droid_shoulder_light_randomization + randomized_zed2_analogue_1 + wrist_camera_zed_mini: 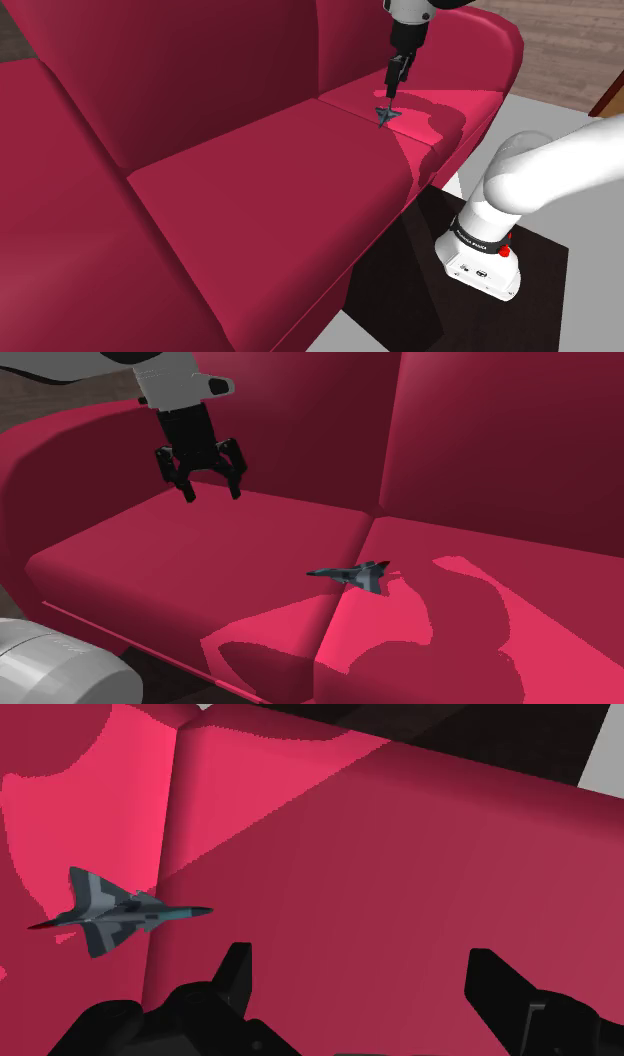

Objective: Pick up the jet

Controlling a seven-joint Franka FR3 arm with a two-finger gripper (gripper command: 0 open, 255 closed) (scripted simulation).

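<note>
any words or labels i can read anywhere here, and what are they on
White lettering on the dark band near the foot of the arm: too small to read.
No text on the jet or the red sofa.

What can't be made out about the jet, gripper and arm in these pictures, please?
Jet: underside hidden against the sofa seat, all views.
Gripper: too small and edge-on to read its opening, shoulder view.
Arm: middle links cut off by the shoulder view's top and right edges.
</note>
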